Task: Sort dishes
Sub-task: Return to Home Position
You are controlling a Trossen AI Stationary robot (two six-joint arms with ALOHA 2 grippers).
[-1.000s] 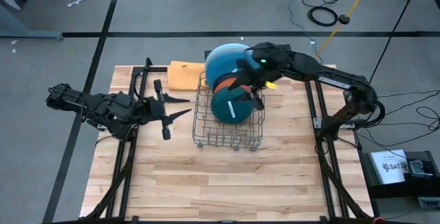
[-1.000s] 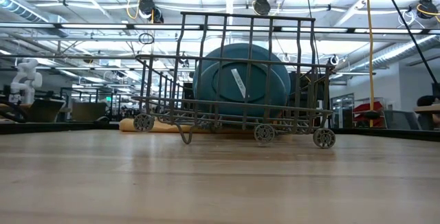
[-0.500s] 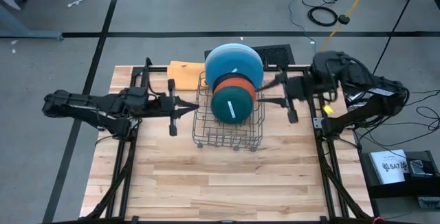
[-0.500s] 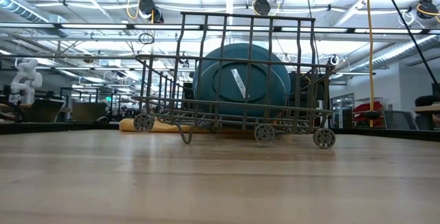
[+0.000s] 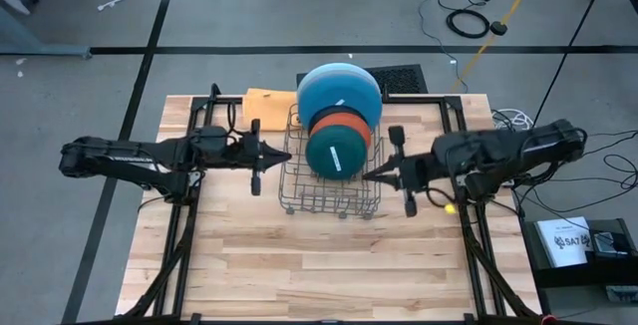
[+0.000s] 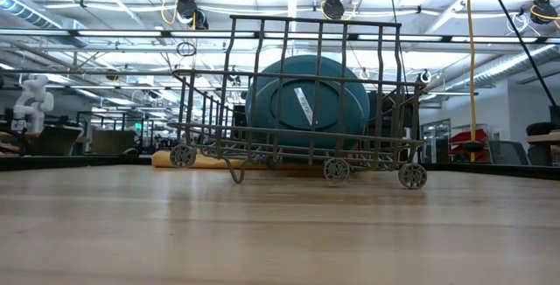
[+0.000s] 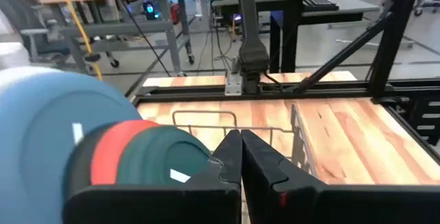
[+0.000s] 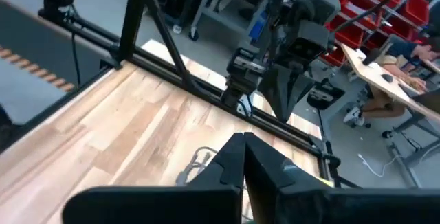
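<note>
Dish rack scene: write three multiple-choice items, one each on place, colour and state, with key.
1. Relative to the wire rack, the cloth lies: A inside; B beside it on the table; C underneath.
2. The rack's frontmost plate is: A orange; B dark teal; C grey.
3. The left gripper and right gripper are: A both shut, empty; B both open; C holding plates.
Key: B, it lies outside the wires; B, teal faces the low camera; A, wrist views show fingers together, nothing between.

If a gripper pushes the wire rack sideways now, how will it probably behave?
The wire rack probably rolls easily: small wheel-like feet show under it. The plates standing on edge inside likely make it top-heavy, so a high push may tip it.
</note>
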